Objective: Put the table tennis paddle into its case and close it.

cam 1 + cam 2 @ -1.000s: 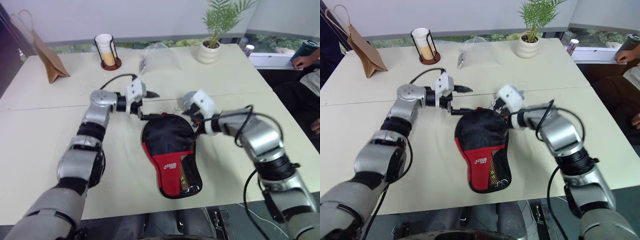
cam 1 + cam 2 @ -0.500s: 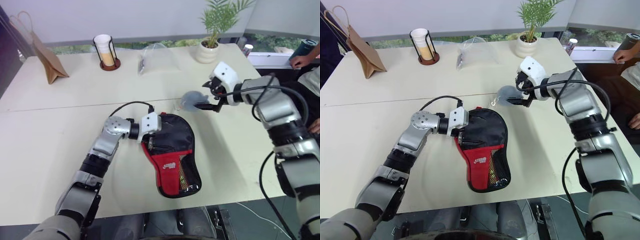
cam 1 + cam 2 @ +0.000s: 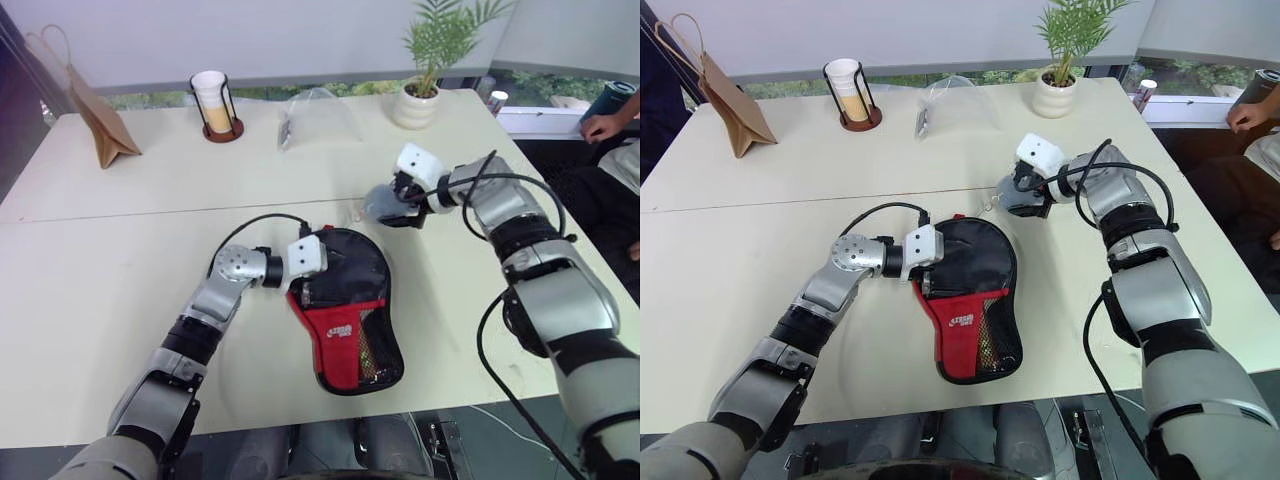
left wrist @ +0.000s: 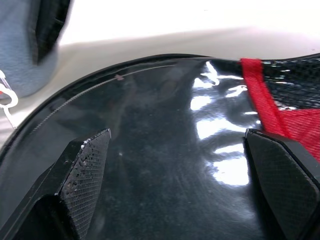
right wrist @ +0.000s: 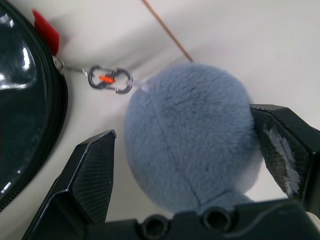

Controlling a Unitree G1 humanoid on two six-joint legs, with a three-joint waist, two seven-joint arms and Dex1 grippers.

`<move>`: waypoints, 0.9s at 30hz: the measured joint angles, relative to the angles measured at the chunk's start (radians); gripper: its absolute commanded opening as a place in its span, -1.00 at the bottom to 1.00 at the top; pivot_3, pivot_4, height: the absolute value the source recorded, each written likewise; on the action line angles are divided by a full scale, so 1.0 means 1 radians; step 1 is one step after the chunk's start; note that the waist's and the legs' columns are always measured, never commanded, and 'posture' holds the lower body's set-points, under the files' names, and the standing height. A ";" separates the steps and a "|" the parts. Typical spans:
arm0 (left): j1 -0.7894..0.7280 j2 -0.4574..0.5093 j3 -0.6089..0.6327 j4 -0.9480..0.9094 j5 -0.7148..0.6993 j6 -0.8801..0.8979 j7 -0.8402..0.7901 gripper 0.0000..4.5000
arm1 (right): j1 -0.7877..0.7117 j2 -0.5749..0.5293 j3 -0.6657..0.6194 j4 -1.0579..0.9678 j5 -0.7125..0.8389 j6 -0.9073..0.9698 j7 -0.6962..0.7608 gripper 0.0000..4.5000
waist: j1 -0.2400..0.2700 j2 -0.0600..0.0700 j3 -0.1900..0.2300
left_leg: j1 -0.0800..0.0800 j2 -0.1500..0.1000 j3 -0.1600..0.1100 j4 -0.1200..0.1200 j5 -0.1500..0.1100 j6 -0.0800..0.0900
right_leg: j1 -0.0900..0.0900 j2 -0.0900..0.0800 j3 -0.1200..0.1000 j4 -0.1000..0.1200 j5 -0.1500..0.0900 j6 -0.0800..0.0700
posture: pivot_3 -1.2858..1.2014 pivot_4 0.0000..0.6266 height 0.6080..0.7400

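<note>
From the head, we see the soft black-and-red fabric case (image 3: 342,308) lying near the table's (image 3: 90,270) front edge, round end toward the far edge. Our left wrist shows the left gripper (image 4: 185,165) spread wide over glossy black fabric. Our right wrist shows the right gripper (image 5: 192,172), unclenched, flanking a fuzzy grey pompom (image 5: 192,135).

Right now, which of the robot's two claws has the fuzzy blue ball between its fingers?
The right gripper: the grey-blue plush ball sits between its open fingers. The left gripper instead hovers open over the black case.
</note>
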 measured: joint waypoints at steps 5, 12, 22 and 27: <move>0.000 0.000 -0.002 0.002 -0.002 -0.001 0.014 1.00 | -0.024 0.022 -0.002 0.064 -0.039 -0.014 -0.031 0.76 | -0.001 0.001 0.000 | 0.000 0.000 0.000 0.000 0.001 -0.001 | 0.000 0.000 0.000 0.001 0.000 0.000 | 0.03 -0.52 1.00; 0.000 0.000 -0.004 0.002 -0.002 0.000 0.017 1.00 | -0.040 0.034 -0.015 0.099 -0.062 -0.024 -0.056 -0.70 | 0.000 0.001 -0.001 | 0.000 0.000 -0.001 0.000 0.001 -0.001 | 0.000 0.000 0.000 0.001 0.000 0.000 | 0.03 -0.52 1.00; -0.012 0.002 -0.022 0.009 -0.003 0.018 0.018 1.00 | -0.010 -0.010 0.008 0.034 -0.123 -0.087 -0.030 -0.99 | 0.005 0.001 -0.001 | 0.000 -0.001 -0.001 0.000 0.001 -0.001 | 0.001 0.000 0.000 0.001 0.000 0.000 | 0.03 -0.52 1.00; -0.017 0.002 -0.030 0.014 -0.007 0.019 0.018 1.00 | 0.112 -0.100 0.014 -0.186 -0.134 -0.100 0.031 -0.99 | 0.006 0.002 -0.001 | 0.001 -0.001 -0.002 0.001 0.001 -0.001 | 0.002 0.000 0.000 0.000 0.000 0.000 | 0.03 -0.52 1.00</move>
